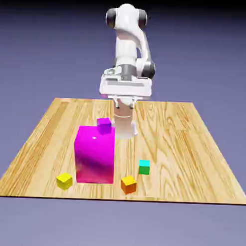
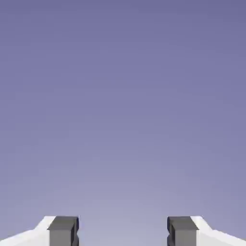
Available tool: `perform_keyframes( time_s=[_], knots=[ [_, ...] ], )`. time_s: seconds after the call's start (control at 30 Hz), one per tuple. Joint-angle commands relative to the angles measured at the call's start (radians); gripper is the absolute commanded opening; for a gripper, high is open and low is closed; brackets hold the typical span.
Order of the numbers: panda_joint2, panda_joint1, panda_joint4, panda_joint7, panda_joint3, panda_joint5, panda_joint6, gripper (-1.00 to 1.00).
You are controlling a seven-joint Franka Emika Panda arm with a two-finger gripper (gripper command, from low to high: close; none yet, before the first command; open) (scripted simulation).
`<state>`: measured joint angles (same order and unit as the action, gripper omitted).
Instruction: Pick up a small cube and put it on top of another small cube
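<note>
My arm (image 1: 129, 40) stands upright at the far edge, folded at the top, with the forearm dropping straight down to the wide white hand. The gripper (image 1: 119, 101) is tucked under the hand; I can't make out its fingers in the exterior view. In the hand view my two grey fingertips (image 2: 63, 230) sit well apart, nothing between them.

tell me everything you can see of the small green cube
The small green cube is tiny, far smaller than the big magenta block, with a teal-lit top face and a darker green front. It looks matte and solid. It sits flat on the wooden table, toward the exterior view's right of the block, apart from the orange cube. Nothing touches it but the table.
</note>
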<state>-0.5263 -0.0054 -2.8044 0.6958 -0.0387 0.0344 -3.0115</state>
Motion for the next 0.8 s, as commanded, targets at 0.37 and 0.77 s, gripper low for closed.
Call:
perform_keyframes(
  time_s=[0.37,0.77],
  knots=[
    [0.435,-0.174,0.056,-0.450,-0.385,0.342,0.253,0.00],
    [0.760,-0.166,0.126,-0.429,-0.393,0.735,0.290,0.00]
  ],
)
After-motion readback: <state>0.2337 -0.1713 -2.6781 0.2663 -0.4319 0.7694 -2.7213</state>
